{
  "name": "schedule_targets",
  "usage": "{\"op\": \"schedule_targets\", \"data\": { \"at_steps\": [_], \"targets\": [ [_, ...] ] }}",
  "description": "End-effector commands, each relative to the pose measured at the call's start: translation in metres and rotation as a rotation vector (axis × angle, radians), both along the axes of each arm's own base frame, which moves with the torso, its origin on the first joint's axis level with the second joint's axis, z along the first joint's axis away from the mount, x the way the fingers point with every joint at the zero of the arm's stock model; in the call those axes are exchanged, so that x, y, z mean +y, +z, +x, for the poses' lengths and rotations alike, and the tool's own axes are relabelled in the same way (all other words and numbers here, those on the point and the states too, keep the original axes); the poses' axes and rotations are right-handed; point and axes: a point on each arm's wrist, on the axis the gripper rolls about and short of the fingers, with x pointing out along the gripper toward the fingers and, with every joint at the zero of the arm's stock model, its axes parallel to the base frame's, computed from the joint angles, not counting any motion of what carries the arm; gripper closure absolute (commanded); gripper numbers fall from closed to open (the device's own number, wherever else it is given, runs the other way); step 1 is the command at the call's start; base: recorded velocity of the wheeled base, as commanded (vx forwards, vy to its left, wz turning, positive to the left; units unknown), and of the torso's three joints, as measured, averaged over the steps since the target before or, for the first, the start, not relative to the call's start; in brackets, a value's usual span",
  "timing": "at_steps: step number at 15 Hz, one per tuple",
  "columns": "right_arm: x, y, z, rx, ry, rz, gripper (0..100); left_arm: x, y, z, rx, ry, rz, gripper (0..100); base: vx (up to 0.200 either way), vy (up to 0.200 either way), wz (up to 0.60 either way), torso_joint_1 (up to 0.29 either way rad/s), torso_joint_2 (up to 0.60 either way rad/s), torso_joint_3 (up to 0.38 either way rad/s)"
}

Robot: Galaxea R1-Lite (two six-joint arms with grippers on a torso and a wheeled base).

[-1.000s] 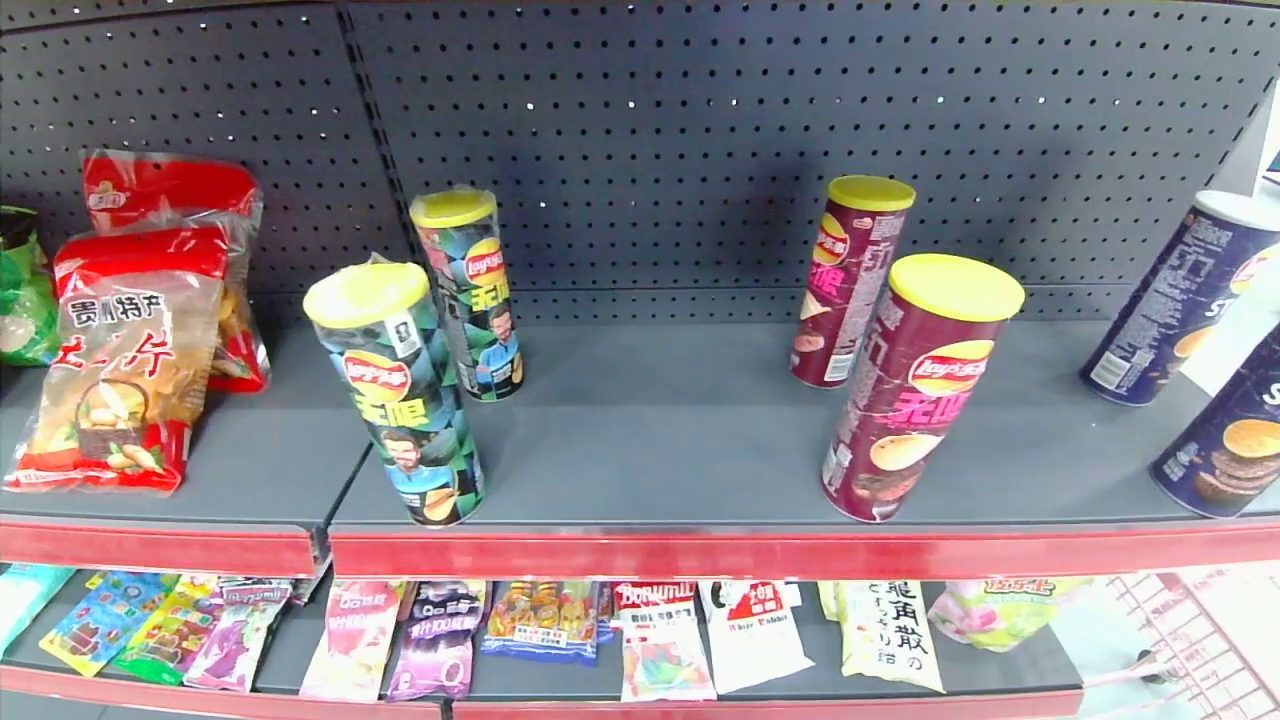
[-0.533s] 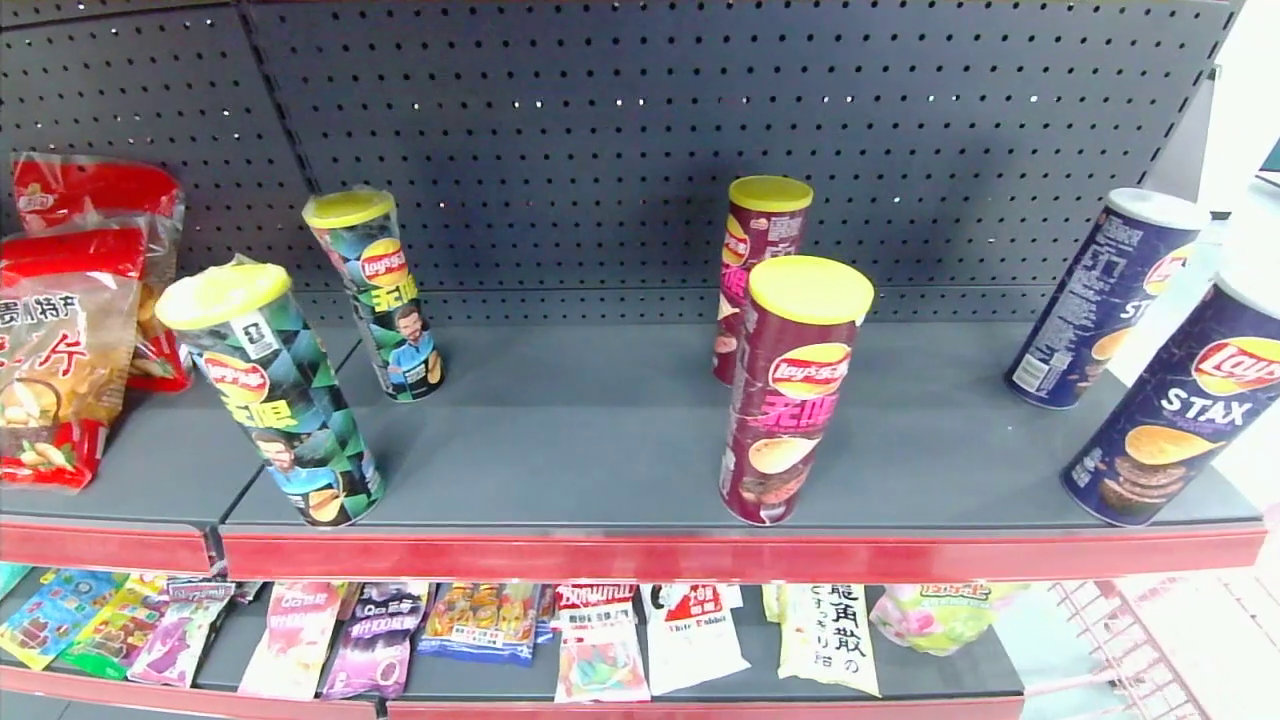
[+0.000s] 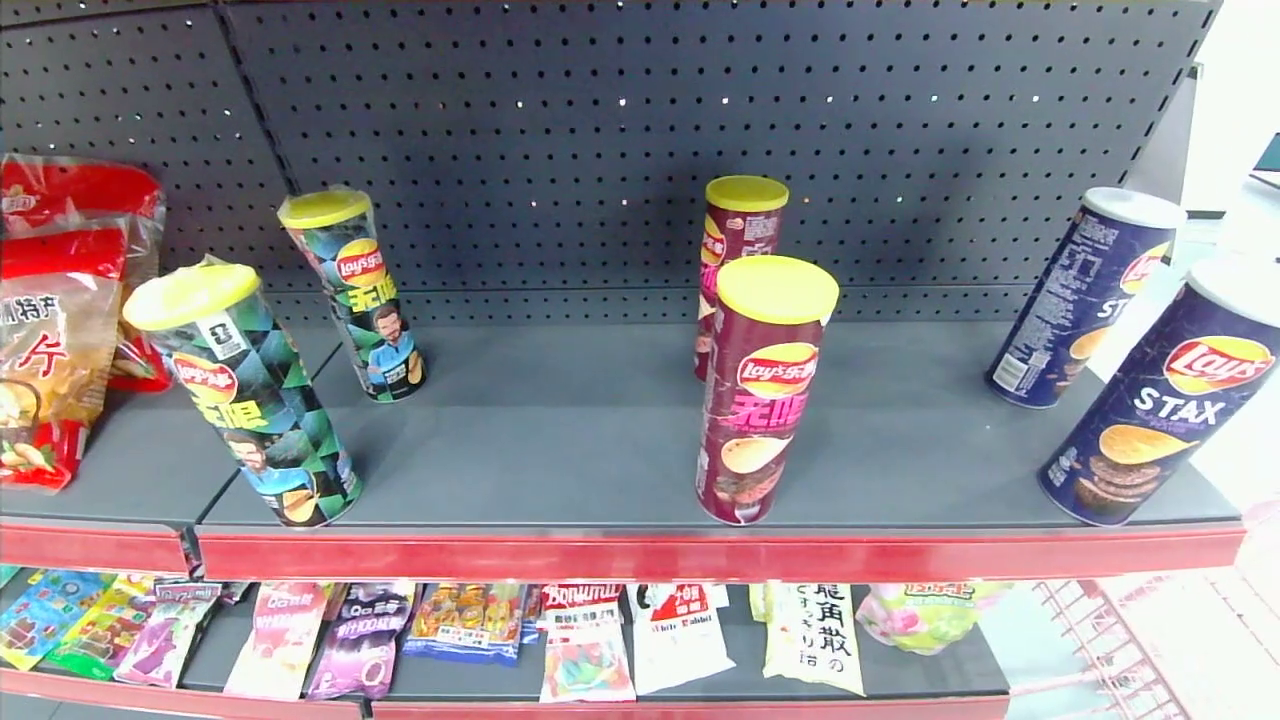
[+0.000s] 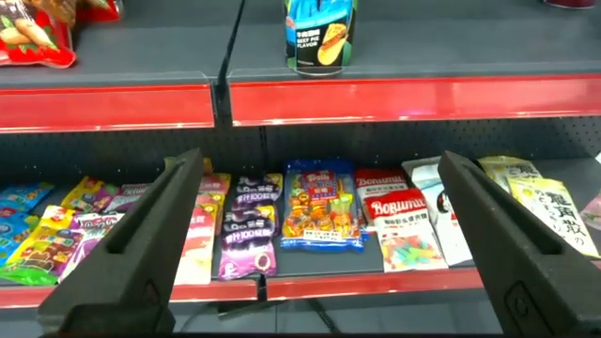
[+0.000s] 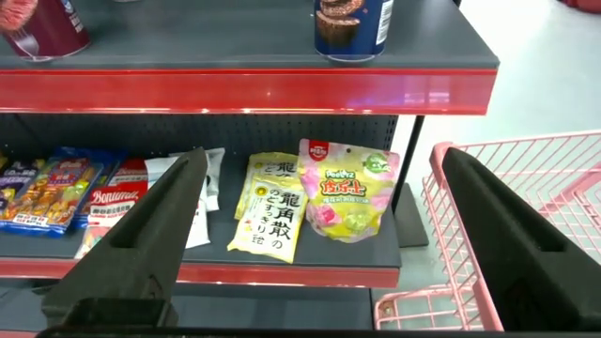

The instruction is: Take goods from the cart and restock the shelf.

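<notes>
Shelf point(image 3: 600, 450) stocked | left end effector point(image 4: 319, 160) wide, empty | right end effector point(image 5: 324, 155) wide, empty

The left claw point(image 4: 319, 158) is held pointing forward, with its two dark fingers point(image 4: 141, 239) spread wide apart. The right claw point(image 5: 326, 156) is held the same way, its fingers point(image 5: 512, 244) likewise parted wide.

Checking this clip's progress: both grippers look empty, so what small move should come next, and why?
Probably turn right toward the pink cart: the left gripper and right gripper are open and empty, facing the shelf, so nothing can be stocked yet.
</notes>
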Motion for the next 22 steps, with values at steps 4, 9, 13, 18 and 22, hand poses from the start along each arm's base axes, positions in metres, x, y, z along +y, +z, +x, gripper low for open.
{"op": "schedule_targets", "data": {
  "at_steps": [4,9,13,18,22],
  "targets": [
    [0.0000,0.0000,0.0000,0.000,0.001,0.000,0,0.0000,0.0000,0.0001,0.001,0.002,0.000,0,0.000,-0.050,0.00,0.003,0.00,0.001],
    [0.0000,0.0000,0.0000,0.000,0.001,-0.002,0,0.0000,0.0000,0.0001,0.001,0.001,0.000,0,0.000,-0.040,0.00,0.000,0.00,0.000],
    [0.0000,0.0000,0.0000,0.000,0.001,-0.002,0,0.0000,0.0000,0.0001,0.001,0.001,0.000,0,0.100,0.000,0.00,0.000,0.00,0.000],
    [0.0000,0.0000,0.0000,0.000,0.001,-0.002,0,0.0000,0.0000,0.0001,0.001,0.001,0.000,0,0.040,0.000,0.00,-0.002,0.00,0.001],
    [0.0000,0.0000,0.0000,0.000,0.001,-0.002,0,0.0000,0.0000,0.0001,0.001,0.001,0.000,0,0.000,0.000,0.00,0.000,0.00,0.000]
  ]
}}
